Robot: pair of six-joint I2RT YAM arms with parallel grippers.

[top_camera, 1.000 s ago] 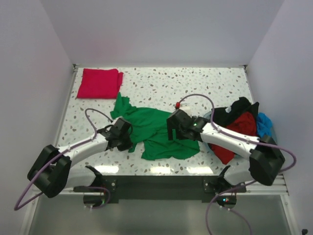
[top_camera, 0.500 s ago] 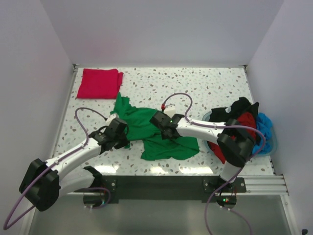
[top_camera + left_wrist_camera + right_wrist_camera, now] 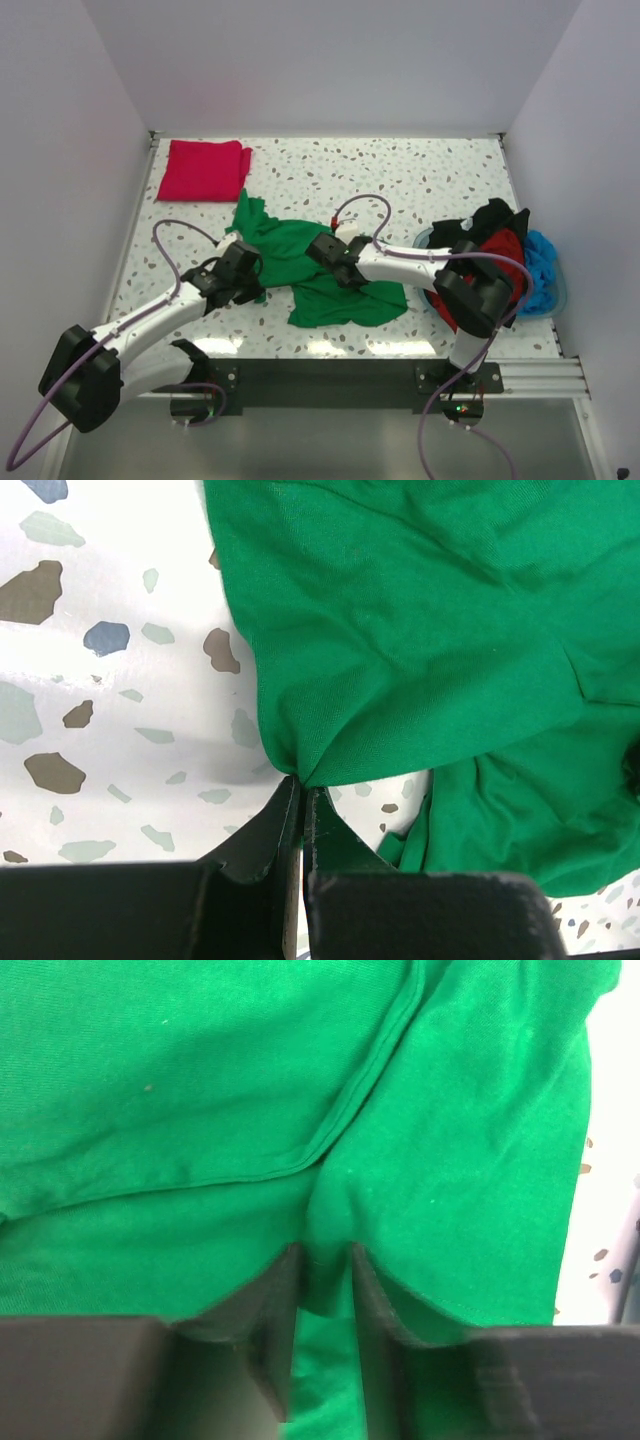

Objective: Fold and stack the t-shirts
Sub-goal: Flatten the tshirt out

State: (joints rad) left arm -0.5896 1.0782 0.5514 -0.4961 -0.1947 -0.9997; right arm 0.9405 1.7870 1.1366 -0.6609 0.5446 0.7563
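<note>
The green t-shirt (image 3: 325, 270) is soft knit cloth. It lies crumpled in the middle of the speckled table (image 3: 420, 175), toward the near edge. From the top view I also see a crimson t-shirt (image 3: 205, 170), folded to a flat square at the far left corner, and a heap of red, black and blue shirts (image 3: 495, 250) at the right. Only the wrist views show the grip. My left gripper (image 3: 301, 786) is almost fully closed and pinches a pointed corner of the green cloth. My right gripper (image 3: 322, 1260) is squeezed on a raised fold beside a stitched seam.
</note>
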